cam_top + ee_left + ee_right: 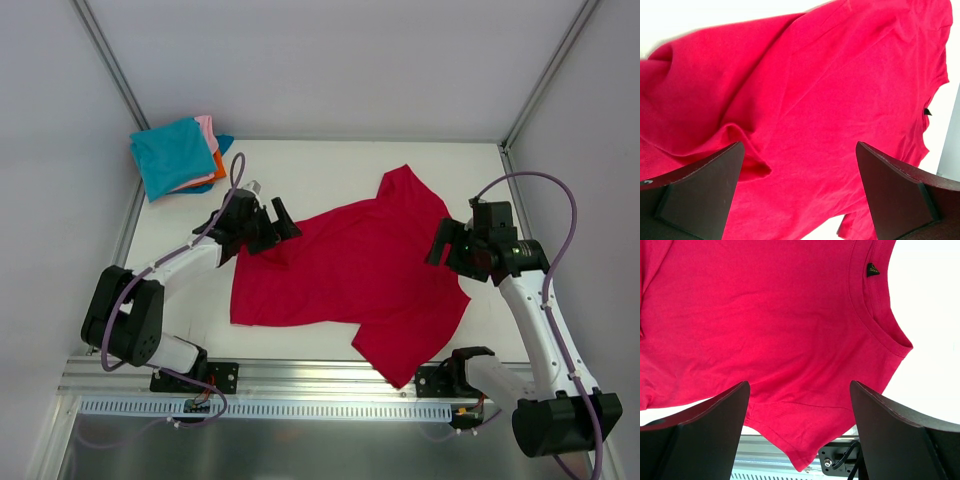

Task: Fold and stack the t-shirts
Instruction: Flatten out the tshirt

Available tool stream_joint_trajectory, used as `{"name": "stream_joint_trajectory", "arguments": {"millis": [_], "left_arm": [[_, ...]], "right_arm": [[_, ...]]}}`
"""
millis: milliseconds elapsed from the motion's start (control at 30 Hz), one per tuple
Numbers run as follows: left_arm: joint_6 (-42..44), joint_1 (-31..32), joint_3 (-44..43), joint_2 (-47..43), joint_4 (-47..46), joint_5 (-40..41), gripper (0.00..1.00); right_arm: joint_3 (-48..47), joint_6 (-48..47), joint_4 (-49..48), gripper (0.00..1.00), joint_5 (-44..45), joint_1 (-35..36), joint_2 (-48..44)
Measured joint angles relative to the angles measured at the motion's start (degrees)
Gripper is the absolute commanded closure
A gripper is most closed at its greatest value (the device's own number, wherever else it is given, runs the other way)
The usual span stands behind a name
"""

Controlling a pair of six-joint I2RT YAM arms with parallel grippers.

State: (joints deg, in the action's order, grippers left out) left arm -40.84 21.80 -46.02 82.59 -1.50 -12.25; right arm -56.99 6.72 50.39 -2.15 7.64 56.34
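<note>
Red t-shirt (345, 270): lay spread mid-table, rumpled at hem, collar toward right arm. Soft, light, limp cloth; prob. best pinched at hem corners or shoulders. Left gripper (262, 225) & right gripper (449, 247): both spread wide, empty. Folded stack (178, 155): far-left corner.

You are looking at a lab set up for testing robots, not a home or a shop. 2 robot arms (150, 300) (540, 320) are bolted to a metal rail (300, 375) at the near edge of a plain white table (330, 160). Plain white walls (330, 60) with thin metal frame bars (110, 65) box the table in on 3 sides. Purple cables (560, 190) loop along the arms. The only other things are t-shirts (350, 270) laid out for practice.
</note>
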Motion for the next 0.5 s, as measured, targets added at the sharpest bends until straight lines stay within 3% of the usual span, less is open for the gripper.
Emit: {"name": "stream_joint_trajectory", "arguments": {"millis": [500], "left_arm": [[0.8,1.9,-1.7,4.9,4.7,3.7,0.08]], "right_arm": [[0.0,-0.2,0.0,0.14,0.1,0.0,-0.3]]}}
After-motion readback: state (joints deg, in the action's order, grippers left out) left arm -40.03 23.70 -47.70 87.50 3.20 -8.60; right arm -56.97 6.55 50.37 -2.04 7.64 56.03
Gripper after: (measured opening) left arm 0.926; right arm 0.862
